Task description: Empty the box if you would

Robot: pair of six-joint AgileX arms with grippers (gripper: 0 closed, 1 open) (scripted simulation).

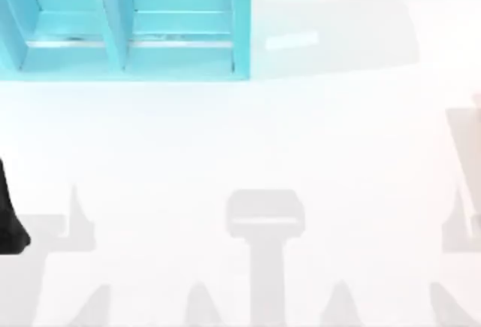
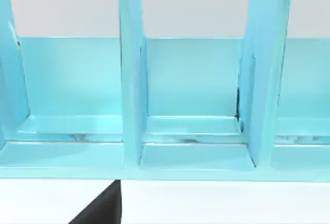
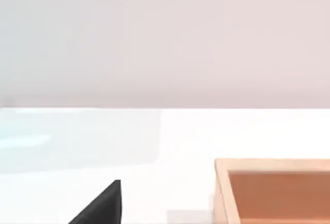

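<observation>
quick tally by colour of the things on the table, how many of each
Light blue: 1, the divided rack at the table's far left.
Orange-brown: 1, the open box, seen in the right wrist view; whatever it holds is hidden.
Total: 2

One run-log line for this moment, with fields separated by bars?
left arm: table's left edge | blue rack: far left, compartments bare | wooden box: near right gripper, contents unseen | task: not started

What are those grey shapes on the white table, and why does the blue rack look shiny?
Top view: the grey shapes are soft shadows cast on the table, with a pale glare patch beside the blue rack. Left wrist view: bright streaks glint along the rack's shelf.
</observation>
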